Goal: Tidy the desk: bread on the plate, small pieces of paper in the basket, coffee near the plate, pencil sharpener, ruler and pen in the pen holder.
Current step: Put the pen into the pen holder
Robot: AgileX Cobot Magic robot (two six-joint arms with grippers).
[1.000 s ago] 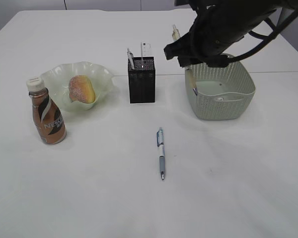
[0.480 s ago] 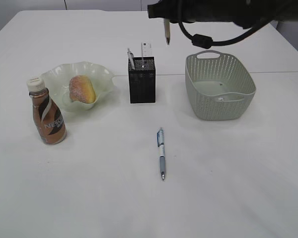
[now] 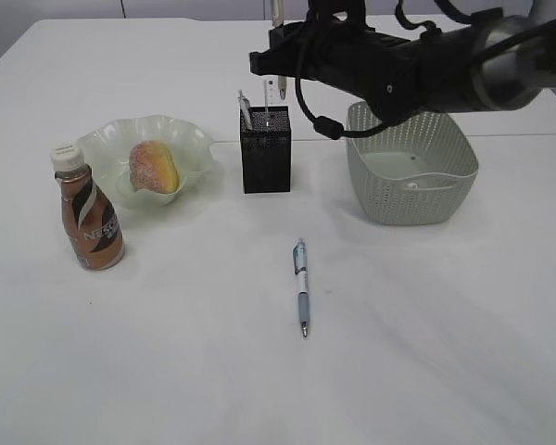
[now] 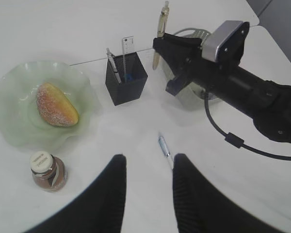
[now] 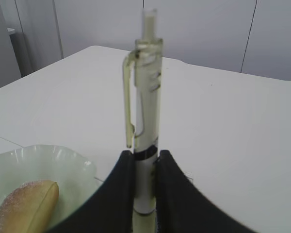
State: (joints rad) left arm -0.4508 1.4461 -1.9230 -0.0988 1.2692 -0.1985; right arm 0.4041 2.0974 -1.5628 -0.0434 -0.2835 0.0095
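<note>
The right gripper (image 5: 144, 177), jaws clamped on an upright green pen (image 5: 144, 121), hangs over the pen holder (image 3: 265, 159), where the pen tip could snag the ruler (image 3: 273, 95) inside, while the left gripper (image 4: 148, 182) waits half-open and empty above the blue pen (image 3: 301, 286) lying on the table (image 3: 426, 352)

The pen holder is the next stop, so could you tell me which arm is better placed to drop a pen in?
Right: its tool grips a pen upright beside the pen holder.
</note>
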